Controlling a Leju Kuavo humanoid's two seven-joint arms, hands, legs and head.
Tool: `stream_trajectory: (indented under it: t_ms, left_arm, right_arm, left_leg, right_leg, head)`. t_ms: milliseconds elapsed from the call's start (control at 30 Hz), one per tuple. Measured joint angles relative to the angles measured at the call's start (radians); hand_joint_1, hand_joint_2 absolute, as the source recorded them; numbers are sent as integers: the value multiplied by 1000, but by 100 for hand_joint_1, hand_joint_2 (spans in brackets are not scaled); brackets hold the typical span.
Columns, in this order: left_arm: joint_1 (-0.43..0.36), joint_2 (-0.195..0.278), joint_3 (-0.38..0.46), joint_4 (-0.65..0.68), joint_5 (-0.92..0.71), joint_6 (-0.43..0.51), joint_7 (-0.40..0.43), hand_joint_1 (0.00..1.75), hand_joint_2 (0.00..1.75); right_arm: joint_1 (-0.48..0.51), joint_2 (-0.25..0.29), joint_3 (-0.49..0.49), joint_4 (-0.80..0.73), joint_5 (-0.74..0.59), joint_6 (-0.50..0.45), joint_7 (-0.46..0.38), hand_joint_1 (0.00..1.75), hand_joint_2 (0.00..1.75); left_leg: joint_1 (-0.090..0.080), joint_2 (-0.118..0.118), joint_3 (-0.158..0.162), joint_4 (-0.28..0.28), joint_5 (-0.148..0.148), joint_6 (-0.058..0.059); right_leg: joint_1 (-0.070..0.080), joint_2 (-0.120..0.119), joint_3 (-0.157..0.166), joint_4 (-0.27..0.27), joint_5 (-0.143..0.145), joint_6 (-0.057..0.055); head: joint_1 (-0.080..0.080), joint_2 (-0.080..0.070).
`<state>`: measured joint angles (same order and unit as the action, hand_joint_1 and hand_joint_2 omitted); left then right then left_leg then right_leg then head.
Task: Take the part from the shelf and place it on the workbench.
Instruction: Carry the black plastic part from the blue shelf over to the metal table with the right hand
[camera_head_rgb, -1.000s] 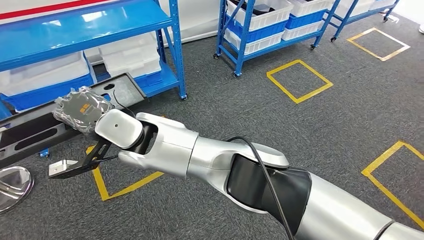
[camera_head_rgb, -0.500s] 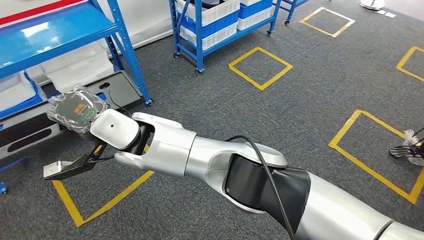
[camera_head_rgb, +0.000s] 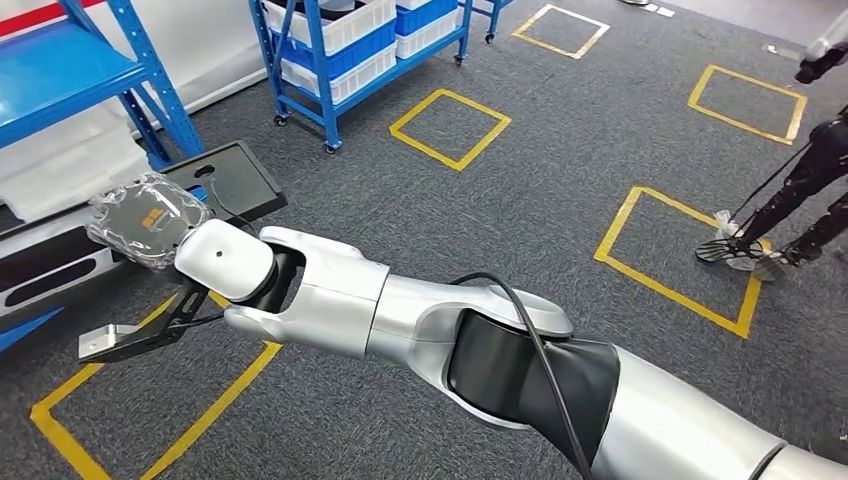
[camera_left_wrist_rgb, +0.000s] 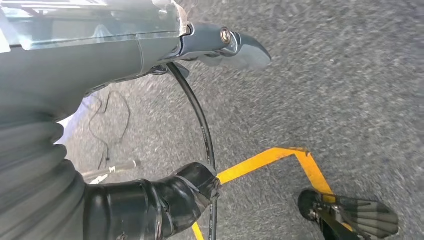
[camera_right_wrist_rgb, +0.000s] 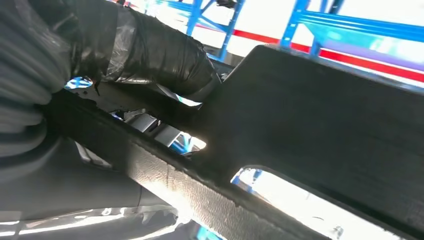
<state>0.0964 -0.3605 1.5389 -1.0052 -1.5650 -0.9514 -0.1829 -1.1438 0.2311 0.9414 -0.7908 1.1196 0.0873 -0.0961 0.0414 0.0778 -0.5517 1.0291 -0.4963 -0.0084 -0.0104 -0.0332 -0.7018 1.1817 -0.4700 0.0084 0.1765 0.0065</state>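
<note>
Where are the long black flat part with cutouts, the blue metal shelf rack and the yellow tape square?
long black flat part with cutouts (camera_head_rgb: 235, 180), head view, its wide end.
blue metal shelf rack (camera_head_rgb: 320, 70), head view, front upright.
yellow tape square (camera_head_rgb: 402, 133), head view, left edge.

A warehouse or factory floor, by the look of it: blue steel shelving racks (camera_head_rgb: 95, 75) on castors, loaded with white and blue plastic bins (camera_head_rgb: 340, 25); grey industrial carpet (camera_head_rgb: 560, 190) marked out with yellow tape squares (camera_head_rgb: 449, 127) as station outlines; a red stripe along the white wall.
</note>
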Motion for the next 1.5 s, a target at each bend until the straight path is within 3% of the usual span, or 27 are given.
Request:
stream_trajectory:
  t_ms: [67,100,167,200,267,300,367,433,533,600,667,700,733,833,900,933,967,1033,1100,1133,1200,1233,1300,1333,1400,1433,1500]
  left_arm:
    - [0,0,0,0,-2,1,-1,0,175]
    - [0,0,0,0,-2,1,-2,0,175]
    - [-2,0,0,0,-3,3,-2,0,175]
    - [-4,1,0,0,-3,4,-2,0,175]
    - [-5,2,0,0,-3,6,-3,0,175]
    - [-3,3,0,1,-4,8,-3,0,175]
    - [2,6,0,1,-4,11,-3,0,175]
    - [3,8,0,1,-5,13,-3,0,175]
    - [2,10,0,1,-5,16,-3,0,175]
    - [2,11,0,2,-6,19,-3,0,175]
    - [1,12,0,3,-6,21,-3,0,175]
    - [-1,13,-1,4,-6,21,-3,0,175]
    - [-2,13,-1,5,-6,21,-3,0,175]
    - [1,13,-1,8,-6,21,-4,0,175]
    - [3,14,-1,9,-6,21,-4,0,175]
    - [3,14,-1,9,-6,21,-5,0,175]
    - [3,14,-1,9,-6,21,-5,0,175]
    - [3,14,-1,10,-6,21,-6,0,175]
    - [2,13,-1,11,-6,21,-6,0,175]
    - [2,12,-1,11,-6,21,-6,0,175]
    - [-2,12,-1,12,-6,21,-6,0,175]
    - [-3,13,-1,12,-6,21,-6,0,175]
    - [-4,14,-1,14,-6,21,-6,0,175]
    - [-2,15,-1,15,-6,22,-6,0,175]
    - [2,16,-1,17,-6,25,-6,0,175]
    - [3,17,-1,18,-6,27,-5,0,175]
    - [3,19,-1,19,-6,29,-6,0,175]
  right_arm:
    - [-5,2,0,0,1,0,0,175,175]
    - [-7,2,0,0,1,0,1,175,175]
    - [-9,2,-1,-1,3,0,2,175,175]
    - [-9,2,-2,-1,4,0,2,175,175]
    - [-10,6,-5,-2,7,1,3,175,175]
    - [-11,9,-6,-2,9,1,3,175,175]
    - [-10,15,-6,-2,12,1,4,175,175]
    - [-9,17,-5,-1,13,2,4,175,175]
    - [-10,21,-6,-1,14,2,6,175,175]
    - [-12,24,-6,-2,14,2,8,175,175]
    - [-12,25,-6,-3,14,2,10,175,175]
    - [-12,25,-6,-3,14,2,10,175,175]
    - [-12,24,-6,-3,15,2,10,175,175]
    - [-14,24,-6,-3,16,3,11,175,175]
    - [-14,24,-6,-3,16,3,11,175,175]
    - [-13,24,-6,-3,17,4,12,175,175]
    - [-13,24,-6,-3,17,4,12,175,175]
    - [-15,24,-6,-4,17,4,12,175,175]
    - [-17,26,-6,-5,18,4,12,175,175]
    - [-18,27,-6,-5,18,5,12,175,175]
    - [-19,27,-6,-6,18,6,12,175,175]
    - [-19,27,-6,-7,18,7,12,175,175]
    - [-20,32,-6,-8,18,8,12,175,175]
    - [-21,35,-6,-8,19,9,13,175,175]
    - [-20,41,-6,-8,19,10,12,175,175]
    - [-19,41,-6,-8,19,12,12,175,175]
    - [-18,42,-6,-8,19,15,12,175,175]
  left_leg:
    - [-6,21,7,0,-6,-9]
    - [-9,31,10,-2,-8,-14]
    - [-10,52,16,-9,-11,-25]
    - [-8,42,19,-6,-19,-29]
    - [-4,-11,1,47,-58,-32]
    - [-3,-43,-24,105,-88,-30]
    - [-7,-69,-93,233,-134,-28]
    - [-10,-74,-123,260,-110,-26]
    - [-8,-108,-65,93,-6,-19]
    - [-9,-134,-36,28,7,-15]
    - [-11,-126,-30,19,5,-9]
    - [-10,-115,-27,14,8,-4]
    - [-8,-104,-24,8,10,1]
    - [-8,-69,-16,0,12,14]
    - [-11,-43,-14,1,8,15]
    - [-12,-30,-12,1,6,14]
    - [-12,-17,-8,1,3,13]
    - [-13,7,2,0,-5,10]
    - [-15,27,9,-2,-11,3]
    - [-15,37,11,-4,-12,-2]
    - [-16,56,17,-10,-17,-11]
    - [-15,47,21,-7,-23,-15]
    - [-12,-6,1,50,-60,-19]
    - [-10,-40,-25,107,-87,-20]
    - [-10,-69,-92,224,-126,-25]
    - [-9,-72,-112,246,-121,-28]
    - [-5,-79,-100,184,-54,-34]
  right_leg:
    - [15,-46,51,-103,30,-11]
    - [22,-57,57,-120,28,-15]
    - [24,-34,55,-126,31,-25]
    - [21,-21,59,-133,34,-31]
    - [15,4,69,-147,40,-46]
    - [16,17,71,-149,41,-50]
    - [20,49,72,-148,40,-55]
    - [23,81,73,-144,39,-57]
    - [25,126,72,-127,30,-53]
    - [23,151,63,-118,28,-44]
    - [20,173,56,-118,33,-33]
    - [19,173,54,-117,33,-28]
    - [21,157,49,-105,24,-23]
    - [19,64,-17,34,-52,-8]
    - [10,41,-68,133,-84,-1]
    - [7,37,-72,137,-75,-1]
    - [6,32,-55,103,-49,-2]
    - [12,-3,16,-32,13,-12]
    - [27,-34,61,-120,37,-26]
    - [33,-36,63,-129,32,-30]
    - [33,-13,65,-139,37,-40]
    - [31,-1,72,-151,41,-44]
    - [23,22,89,-174,49,-54]
    - [23,34,92,-177,50,-57]
    - [24,63,93,-174,48,-61]
    - [24,78,93,-170,45,-62]
    - [21,109,93,-154,36,-57]
  head:
    - [0,0]
    - [0,0]
    - [0,0]
    - [0,0]
    - [0,0]
    - [0,0]
    - [0,0]
    - [0,0]
    - [0,0]
    - [0,0]
    - [0,0]
    - [0,0]
    - [0,0]
    - [1,0]
    - [1,0]
    - [1,0]
    - [0,0]
    - [0,0]
    - [0,0]
    - [0,0]
    - [0,0]
    - [0,0]
    - [0,0]
    - [0,0]
    - [0,0]
    - [0,0]
    - [0,0]
